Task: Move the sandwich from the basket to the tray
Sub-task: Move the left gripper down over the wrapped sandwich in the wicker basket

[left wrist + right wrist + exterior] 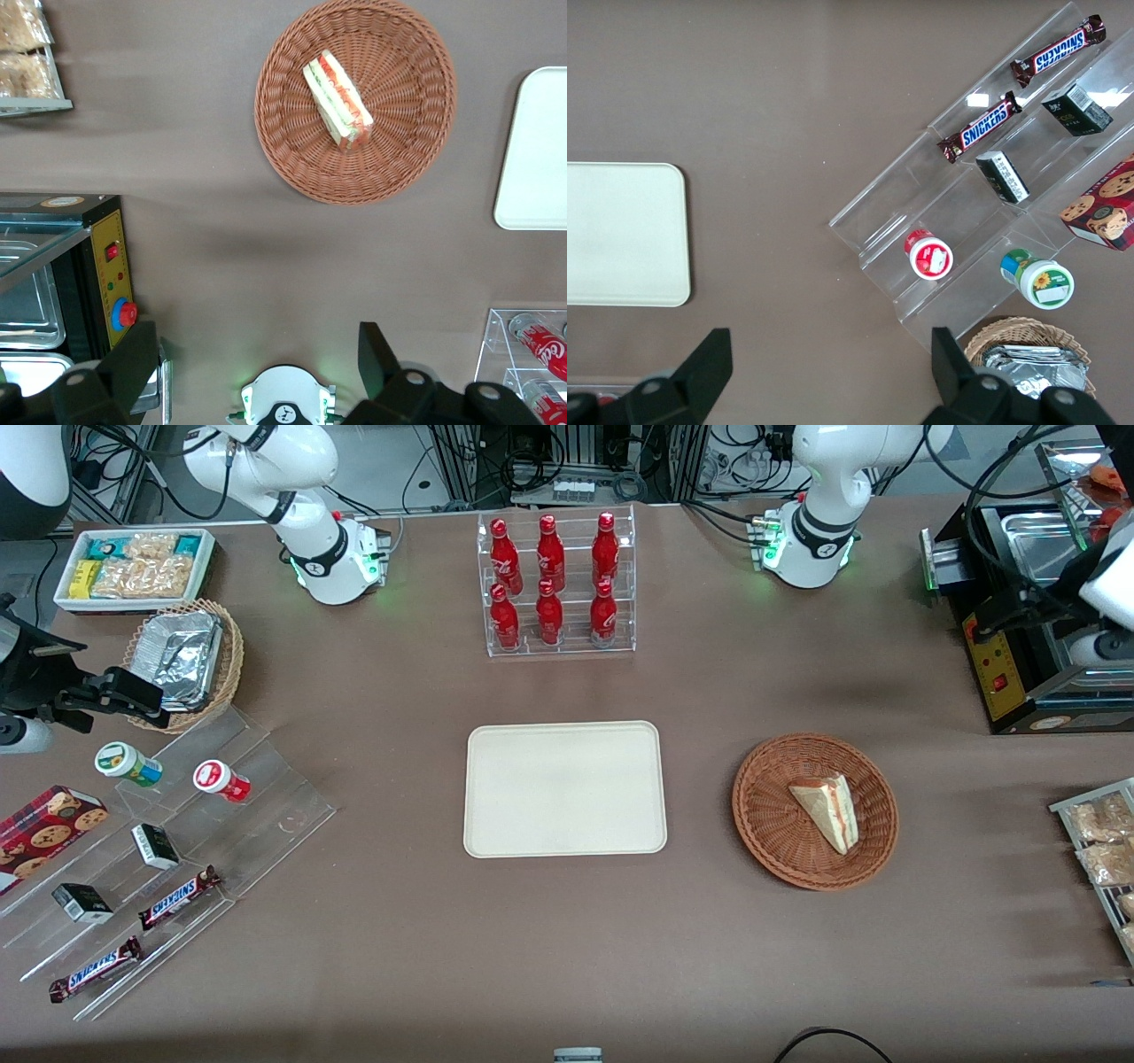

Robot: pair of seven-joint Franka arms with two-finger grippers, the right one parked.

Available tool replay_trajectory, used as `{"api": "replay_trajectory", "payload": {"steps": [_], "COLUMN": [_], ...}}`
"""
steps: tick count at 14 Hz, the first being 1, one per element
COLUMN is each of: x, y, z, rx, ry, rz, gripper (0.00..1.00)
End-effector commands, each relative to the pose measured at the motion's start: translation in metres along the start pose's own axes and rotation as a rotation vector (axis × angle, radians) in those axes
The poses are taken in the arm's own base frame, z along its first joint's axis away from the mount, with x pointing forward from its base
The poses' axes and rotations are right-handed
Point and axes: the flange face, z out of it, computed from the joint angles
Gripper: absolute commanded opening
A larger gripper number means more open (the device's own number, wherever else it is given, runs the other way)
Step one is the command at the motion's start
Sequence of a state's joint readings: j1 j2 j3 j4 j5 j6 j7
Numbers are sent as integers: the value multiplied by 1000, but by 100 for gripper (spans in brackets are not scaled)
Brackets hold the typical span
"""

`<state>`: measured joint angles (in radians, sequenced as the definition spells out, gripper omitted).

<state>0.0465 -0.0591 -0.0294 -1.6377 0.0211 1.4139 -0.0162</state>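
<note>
The sandwich [828, 809] is a small three-cornered wedge of pale bread; red, orange and green stripes show on its cut edge; it lies flat on its side in the basket [753, 815], near the middle, with its thin tip nearer the front camera. The basket is round, low, woven and red-brown; it sits on the brown table just beside the tray [564, 788], toward the working arm's end, not touching it. The tray is flat and cream, with round corners and a low rim. The gripper [255, 354] hangs high above the table, well apart from the basket, its fingers wide.
</note>
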Motion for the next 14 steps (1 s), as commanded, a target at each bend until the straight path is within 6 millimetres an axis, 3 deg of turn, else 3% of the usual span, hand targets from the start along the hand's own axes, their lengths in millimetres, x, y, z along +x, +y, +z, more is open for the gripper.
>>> {"api": "replay_trajectory", "payload": {"steps": [1,3,5,9,10,14], "x": [32,53,75,96,98,109], "y": [-1,0,25,51,65,82], "z": [41,84,130,213,228,268], "rx": [8,4,4,-33,-35,-53], "ry": [2,23,40,123,132,153], "rz": [-87,-225,-342,-552,-537,-566], "gripper": [100,100,100,100,100,100]}}
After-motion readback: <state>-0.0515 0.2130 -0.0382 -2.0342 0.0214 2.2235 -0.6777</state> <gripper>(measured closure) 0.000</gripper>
